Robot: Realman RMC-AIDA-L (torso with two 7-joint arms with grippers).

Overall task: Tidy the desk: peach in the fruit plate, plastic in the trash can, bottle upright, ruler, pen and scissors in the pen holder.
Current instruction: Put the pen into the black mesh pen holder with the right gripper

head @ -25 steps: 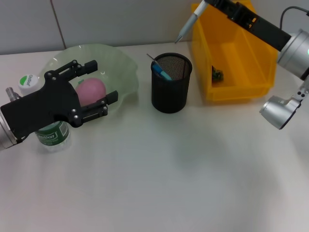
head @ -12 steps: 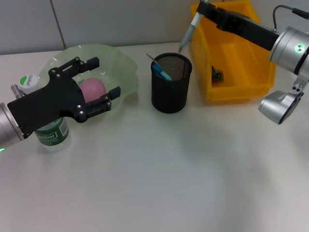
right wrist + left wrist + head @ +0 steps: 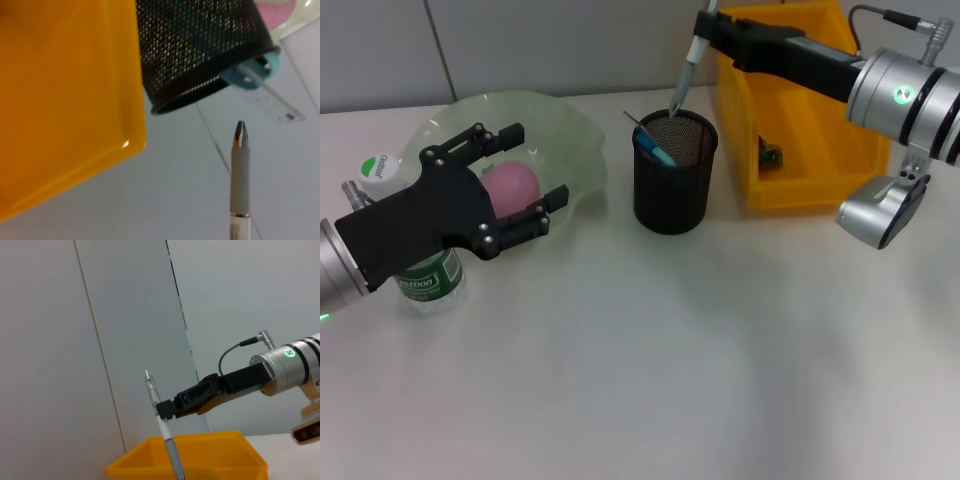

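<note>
now the right gripper, clamped on the pen, has swung left so its tip hangs over the pen holder; a drop looks next. left gripper waits open near the peach.

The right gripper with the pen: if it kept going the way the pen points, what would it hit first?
Most likely the black mesh pen holder. The right gripper holds the pen tip-down just above the rim, though whether the tip would enter the opening or strike the rim is unclear.

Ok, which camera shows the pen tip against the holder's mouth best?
Head view: the pen, held by the right gripper, has its tip at the pen holder rim. The right wrist view shows tip and holder; the left wrist view shows the gripped pen, no holder.
</note>
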